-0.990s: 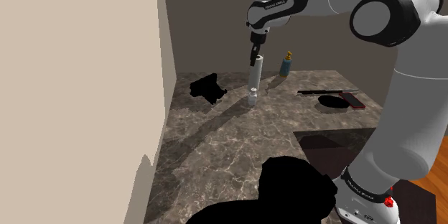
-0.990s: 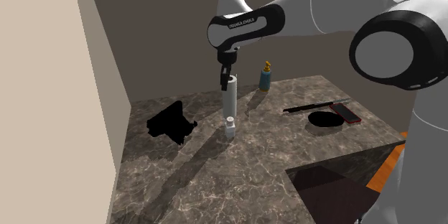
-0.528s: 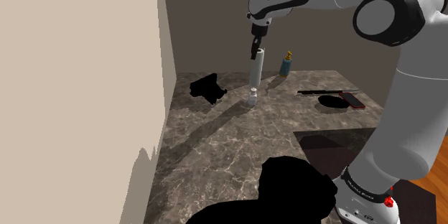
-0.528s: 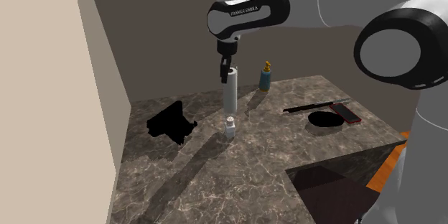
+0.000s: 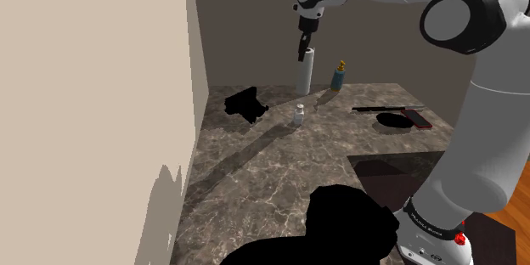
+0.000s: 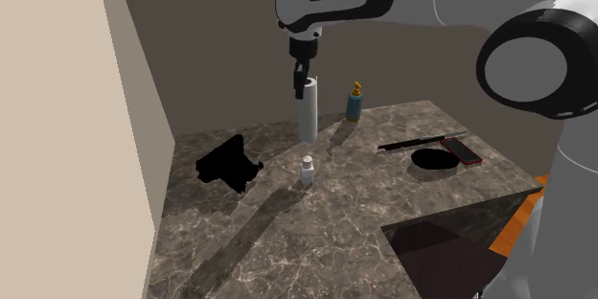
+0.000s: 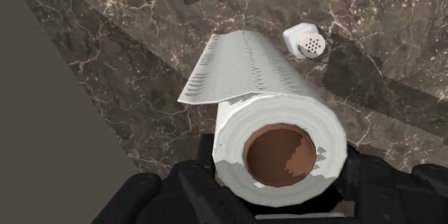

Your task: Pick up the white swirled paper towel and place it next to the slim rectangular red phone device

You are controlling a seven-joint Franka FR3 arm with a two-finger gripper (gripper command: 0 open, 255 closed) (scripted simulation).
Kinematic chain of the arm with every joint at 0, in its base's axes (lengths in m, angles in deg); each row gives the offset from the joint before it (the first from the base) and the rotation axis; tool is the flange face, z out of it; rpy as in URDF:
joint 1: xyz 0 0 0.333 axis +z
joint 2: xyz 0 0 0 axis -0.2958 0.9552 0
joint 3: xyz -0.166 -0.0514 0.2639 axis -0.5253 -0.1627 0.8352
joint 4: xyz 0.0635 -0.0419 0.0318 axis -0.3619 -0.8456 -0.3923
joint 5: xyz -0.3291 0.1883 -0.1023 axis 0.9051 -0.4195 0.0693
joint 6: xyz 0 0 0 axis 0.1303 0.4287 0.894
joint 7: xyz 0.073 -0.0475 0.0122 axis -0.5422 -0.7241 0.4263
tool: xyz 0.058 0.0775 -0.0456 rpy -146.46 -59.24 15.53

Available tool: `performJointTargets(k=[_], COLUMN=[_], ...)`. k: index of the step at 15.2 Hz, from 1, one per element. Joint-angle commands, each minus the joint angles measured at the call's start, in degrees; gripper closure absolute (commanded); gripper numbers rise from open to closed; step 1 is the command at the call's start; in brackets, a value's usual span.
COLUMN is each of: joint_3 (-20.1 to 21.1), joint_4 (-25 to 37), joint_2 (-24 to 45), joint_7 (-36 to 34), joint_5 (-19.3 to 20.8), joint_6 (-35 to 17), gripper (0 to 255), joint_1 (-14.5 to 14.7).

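Gripper point(image 5: 302, 53) is clamping the white paper towel roll point(image 5: 303, 76) upright at upper centre, dangling it above the marble counter point(image 5: 280, 170); red phone point(image 5: 417, 119) is lying far right.

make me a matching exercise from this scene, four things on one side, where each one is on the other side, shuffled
Things
1. white paper towel roll
2. small white shaker
3. slim red phone
4. teal bottle with gold top

Places
A. lying beside the black round dish
B. standing at the back of the dark marble counter, near the wall
C. clasped in the black gripper, in the air above the counter
D. standing upright mid-counter, touching nothing

Pairs: 1-C, 2-D, 3-A, 4-B
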Motion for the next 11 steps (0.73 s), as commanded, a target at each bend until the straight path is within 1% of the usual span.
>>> performJointTargets(k=[1,11], joint_3=[-0.05,-0.2], joint_4=[1.9,11.14], joint_2=[0.21,1.31], joint_7=[0.05,0.08], joint_5=[-0.05,-0.33], joint_6=[1.72,9.9], gripper=[255,255], joint_1=[-0.13,-0.68])
